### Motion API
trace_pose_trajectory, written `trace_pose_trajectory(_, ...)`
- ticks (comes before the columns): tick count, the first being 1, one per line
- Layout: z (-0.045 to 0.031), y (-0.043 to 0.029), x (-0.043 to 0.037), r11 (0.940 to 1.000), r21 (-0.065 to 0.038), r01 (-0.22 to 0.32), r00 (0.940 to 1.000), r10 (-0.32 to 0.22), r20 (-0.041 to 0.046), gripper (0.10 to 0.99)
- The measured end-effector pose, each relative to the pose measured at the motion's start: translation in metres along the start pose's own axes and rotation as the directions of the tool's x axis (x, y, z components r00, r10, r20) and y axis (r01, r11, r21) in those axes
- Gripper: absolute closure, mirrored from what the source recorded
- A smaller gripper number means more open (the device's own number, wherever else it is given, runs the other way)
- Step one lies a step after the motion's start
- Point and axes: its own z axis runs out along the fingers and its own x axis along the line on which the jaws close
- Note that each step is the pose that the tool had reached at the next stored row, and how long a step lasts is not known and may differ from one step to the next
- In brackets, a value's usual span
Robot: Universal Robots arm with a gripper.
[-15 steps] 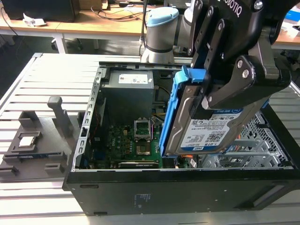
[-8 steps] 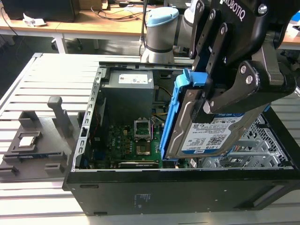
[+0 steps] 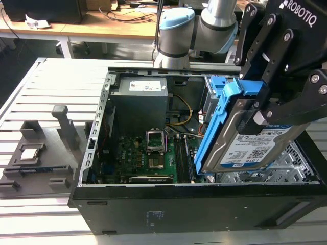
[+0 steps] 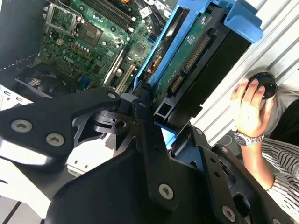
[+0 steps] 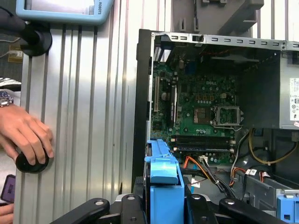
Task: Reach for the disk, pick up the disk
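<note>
Exterior view shows the gripper (image 3: 258, 115) pinching the disk (image 3: 240, 145), tilted up above the open computer case (image 3: 97, 143).

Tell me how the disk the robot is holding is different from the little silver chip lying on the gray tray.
The disk is big and long; the chip is small and square. The disk is tilted up on edge, pinched in the gripper above the open computer case; the chip lies flat on the tray, untouched. The disk has a blue bracket and a white-and-blue label; the chip has neither. Both are silver metal.
</note>
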Motion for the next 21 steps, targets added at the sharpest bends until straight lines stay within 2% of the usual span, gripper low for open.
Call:
trace_pose_trajectory(5, -0.0006, -0.0167, 0.0006, 1.0, -0.003, 0.0, 1.0, 0.0, 0.0001, 0.722)
trace_pose_trajectory(10, -0.0006, -0.0298, -0.0009, 1.0, -0.005, 0.0, 1.0, 0.0, 0.0, 0.722)
trace_pose_trajectory(14, 0.0014, -0.0357, -0.0062, 1.0, -0.008, 0.0, 1.0, 0.0, 0.0005, 0.722)
trace_pose_trajectory(19, 0.0067, -0.0407, -0.0092, 0.9999, -0.013, 0.0, 1.0, 0.0, 0.0057, 0.722)
trace_pose_trajectory(21, 0.0098, -0.0458, -0.0166, 0.9999, -0.016, 0.0, 1.0, 0.0, 0.0058, 0.722)
